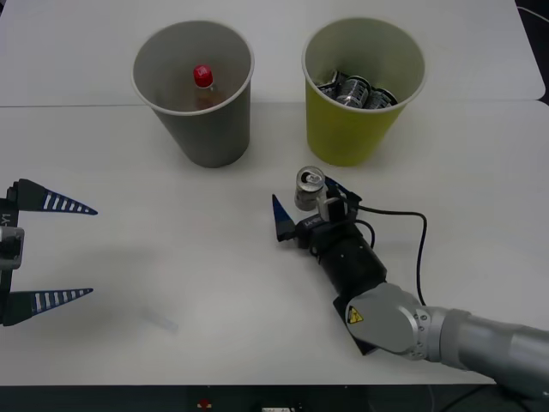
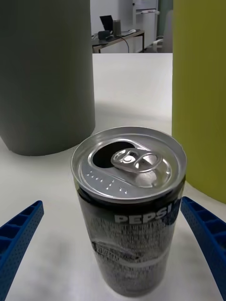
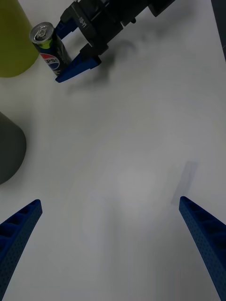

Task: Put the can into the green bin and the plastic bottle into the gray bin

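Observation:
The can (image 1: 309, 187) stands upright on the white table in front of the green bin (image 1: 347, 142), its pull-tab top (image 2: 129, 162) opened. My right gripper (image 1: 307, 204) is open around it, one blue finger (image 2: 19, 240) on each side, with gaps showing. In the left wrist view the can (image 3: 49, 47) sits between those fingers (image 3: 77, 68). The plastic bottle (image 1: 202, 81), red-capped, stands inside the gray bin (image 1: 210, 137). At the table's left edge my left gripper (image 1: 51, 251) hangs open, holding nothing.
Several other cans (image 1: 356, 90) lie in the green bin. The two bins stand side by side at the back, with a gap (image 2: 132, 94) between them. A black cable (image 1: 420, 249) loops off the right wrist. A faint clear strip (image 1: 159, 320) lies front left.

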